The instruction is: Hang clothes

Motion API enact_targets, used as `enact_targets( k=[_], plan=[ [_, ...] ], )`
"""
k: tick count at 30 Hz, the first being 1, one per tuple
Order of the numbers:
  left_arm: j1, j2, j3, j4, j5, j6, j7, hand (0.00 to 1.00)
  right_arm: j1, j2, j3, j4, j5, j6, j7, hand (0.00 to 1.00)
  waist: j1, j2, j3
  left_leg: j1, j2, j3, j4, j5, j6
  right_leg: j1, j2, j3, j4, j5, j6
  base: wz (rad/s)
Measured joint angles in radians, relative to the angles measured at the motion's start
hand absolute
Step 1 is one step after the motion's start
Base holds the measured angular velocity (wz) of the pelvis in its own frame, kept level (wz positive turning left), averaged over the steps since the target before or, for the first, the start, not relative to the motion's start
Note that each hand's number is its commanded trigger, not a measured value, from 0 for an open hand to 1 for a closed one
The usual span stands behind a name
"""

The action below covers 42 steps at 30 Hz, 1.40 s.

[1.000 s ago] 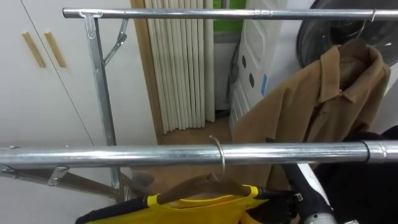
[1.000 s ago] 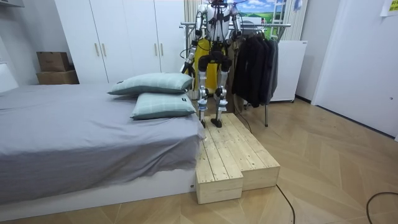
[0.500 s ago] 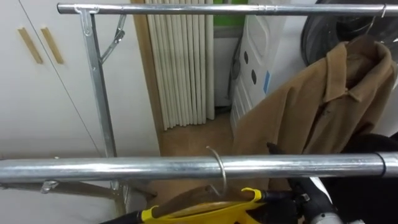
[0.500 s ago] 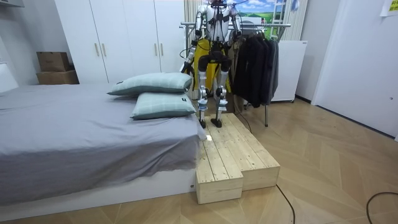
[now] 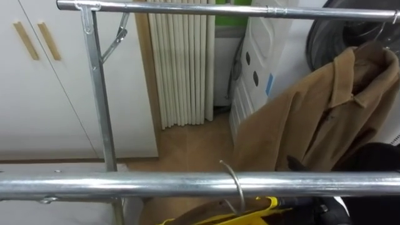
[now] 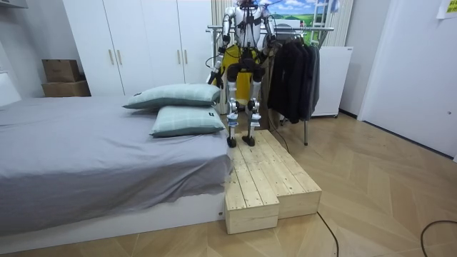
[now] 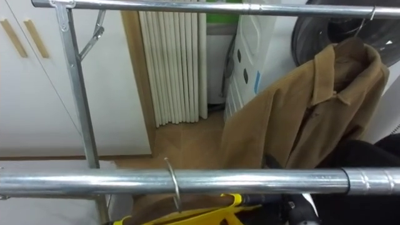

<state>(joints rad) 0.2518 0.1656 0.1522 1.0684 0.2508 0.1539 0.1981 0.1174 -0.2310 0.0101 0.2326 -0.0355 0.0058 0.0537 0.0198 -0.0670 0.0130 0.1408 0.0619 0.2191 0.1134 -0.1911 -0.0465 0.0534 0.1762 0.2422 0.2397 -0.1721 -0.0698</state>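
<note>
A steel clothes rail [image 5: 125,185] runs across the view close in front of me. A metal hanger hook [image 5: 236,181] sits over it, right of the middle. Below the rail hangs a yellow garment [image 5: 250,215] on a wooden hanger, mostly cut off by the bottom edge. My right hand [image 7: 292,211] shows as a dark shape under the rail, by the hanger's right end. Its grip is hidden. In the room view I stand on a wooden platform [image 6: 264,178] facing the rack, the yellow garment [image 6: 232,64] in front of me.
A brown coat [image 5: 312,119] hangs from the far rail [image 5: 187,9] at the right. The rack's upright post [image 5: 100,94] stands at the left, before white wardrobe doors [image 5: 37,94]. Dark clothes [image 6: 293,71] hang on the rack's right end. A bed [image 6: 86,157] lies beside the platform.
The whole picture has shifted, so the near rail now sits lower in view. The hook now sits a little further to the right in view; the yellow garment shows less.
</note>
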Motion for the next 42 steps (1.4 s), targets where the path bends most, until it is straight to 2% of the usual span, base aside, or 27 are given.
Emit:
enact_targets(
  k=[2, 6, 7, 8, 9, 10, 11, 12, 13, 14, 18, 23, 28, 32, 42],
  plan=[
    [0.009, 0.007, 0.002, 0.0, 0.0, 0.0, -0.006, 0.0, 0.011, 0.0, -0.001, 0.027, 0.002, 0.0, 0.0, 0.0, -0.002, -0.008, 0.002, 0.01, -0.001, 0.018, 0.0, -0.004, 0.001, 0.019, -0.002, 0.008, -0.02, -0.001, 0.002, -0.1],
    [0.012, 0.008, 0.015, 0.0, 0.0, 0.001, -0.014, 0.0, 0.028, 0.0, -0.015, 0.044, 0.049, -0.01, -0.01, 0.0, -0.023, -0.005, 0.0041, 0.001, 0.003, 0.014, -0.002, -0.003, 0.001, 0.009, 0.003, -0.001, -0.004, -0.001, 0.002, 0.0],
    [0.015, 0.007, 0.011, 0.003, 0.004, 0.001, -0.014, 0.0, 0.025, 0.002, -0.024, 0.083, 0.069, -0.026, -0.01, 0.0, -0.021, 0.026, 0.0138, 0.01, 0.049, 0.009, 0.005, -0.006, -0.004, -0.045, 0.025, -0.058, 0.079, -0.021, 0.064, -0.26],
    [0.017, 0.005, 0.014, 0.014, 0.007, 0.001, -0.015, 0.0, 0.02, 0.0, -0.025, 0.122, 0.117, -0.04, -0.012, 0.0, -0.017, 0.038, 0.0122, -0.002, 0.06, 0.01, 0.034, -0.016, 0.001, -0.112, -0.041, -0.212, 0.115, -0.075, 0.024, -0.54],
    [0.019, 0.001, 0.022, 0.018, 0.006, 0.001, -0.015, 0.0, 0.014, -0.003, -0.024, 0.133, 0.134, -0.04, -0.012, 0.0, -0.009, 0.034, 0.013, -0.018, 0.055, 0.021, 0.067, -0.034, -0.004, -0.171, -0.102, -0.256, 0.132, -0.081, 0.02, -0.83],
    [0.019, -0.004, 0.044, 0.039, 0.006, 0.005, -0.017, 0.0, -0.009, -0.001, -0.03, 0.153, 0.145, -0.04, -0.021, 0.0, -0.022, 0.033, 0.0085, -0.05, 0.057, 0.024, 0.139, -0.096, -0.029, -0.243, -0.158, -0.298, 0.179, -0.063, -0.003, -0.49],
    [0.015, -0.002, 0.066, 0.056, 0.006, 0.011, -0.016, 0.0, 0.011, 0.003, -0.037, 0.179, 0.162, -0.039, -0.036, 0.0, -0.049, 0.037, 0.0044, -0.06, 0.059, 0.016, 0.141, -0.106, -0.037, -0.232, -0.152, -0.307, 0.192, -0.063, -0.006, -0.17],
    [0.017, 0.0, 0.072, 0.063, 0.006, 0.01, -0.015, 0.0, 0.02, 0.004, -0.045, 0.197, 0.188, -0.038, -0.039, 0.0, -0.055, 0.039, 0.0029, -0.054, 0.052, 0.014, 0.129, -0.098, -0.039, -0.222, -0.152, -0.304, 0.183, -0.062, -0.008, 0.16],
    [0.011, 0.002, 0.08, 0.067, 0.006, 0.01, -0.012, 0.0, 0.023, 0.005, -0.062, 0.243, 0.248, -0.038, -0.037, 0.0, -0.065, 0.035, 0.006, -0.038, 0.044, 0.013, 0.092, -0.086, -0.031, -0.197, -0.146, -0.294, 0.153, -0.055, -0.015, -0.07],
    [0.011, 0.002, 0.082, 0.066, 0.006, 0.01, -0.01, 0.0, 0.026, 0.011, -0.077, 0.279, 0.3, -0.039, -0.036, 0.0, -0.067, 0.038, 0.0049, -0.02, 0.045, 0.016, 0.071, -0.079, -0.039, -0.181, -0.132, -0.288, 0.126, -0.042, -0.016, -0.13],
    [0.012, 0.002, 0.093, 0.066, 0.006, 0.007, -0.005, 0.0, 0.043, 0.035, -0.121, 0.391, 0.363, -0.065, -0.015, 0.0, -0.067, 0.035, -0.0018, -0.003, 0.048, 0.023, 0.06, -0.068, -0.037, -0.149, -0.115, -0.272, 0.052, -0.002, -0.008, -0.07],
    [0.014, -0.003, 0.095, 0.073, 0.003, -0.009, 0.011, 0.0, 0.067, 0.072, -0.118, 0.53, 0.396, -0.079, 0.025, 0.0, -0.063, 0.036, -0.0028, 0.014, 0.044, 0.042, 0.057, -0.065, -0.031, -0.125, -0.108, -0.258, 0.016, 0.035, 0.001, -0.09],
    [0.015, -0.004, 0.081, 0.1, 0.003, -0.037, 0.018, 0.0, 0.081, 0.087, -0.111, 0.604, 0.422, -0.081, 0.081, 0.0, -0.065, 0.043, -0.0065, 0.02, 0.04, 0.042, 0.061, -0.064, -0.029, -0.123, -0.109, -0.246, 0.017, 0.039, 0.005, -0.02],
    [0.014, -0.008, 0.082, 0.109, 0.004, -0.045, 0.018, 0.0, 0.085, 0.089, -0.111, 0.694, 0.422, -0.085, 0.131, 0.0, -0.066, 0.049, -0.0106, 0.017, 0.04, 0.041, 0.06, -0.066, -0.027, -0.122, -0.109, -0.246, 0.02, 0.043, 0.004, 0.0],
    [-0.001, -0.018, 0.1, 0.115, 0.001, -0.042, 0.017, 0.0, 0.09, 0.107, -0.111, 0.897, 0.445, -0.087, 0.175, 0.0, -0.067, 0.056, -0.0089, 0.01, 0.036, 0.026, 0.059, -0.062, -0.022, -0.121, -0.116, -0.248, 0.001, 0.055, 0.005, 0.01]
  ],
)
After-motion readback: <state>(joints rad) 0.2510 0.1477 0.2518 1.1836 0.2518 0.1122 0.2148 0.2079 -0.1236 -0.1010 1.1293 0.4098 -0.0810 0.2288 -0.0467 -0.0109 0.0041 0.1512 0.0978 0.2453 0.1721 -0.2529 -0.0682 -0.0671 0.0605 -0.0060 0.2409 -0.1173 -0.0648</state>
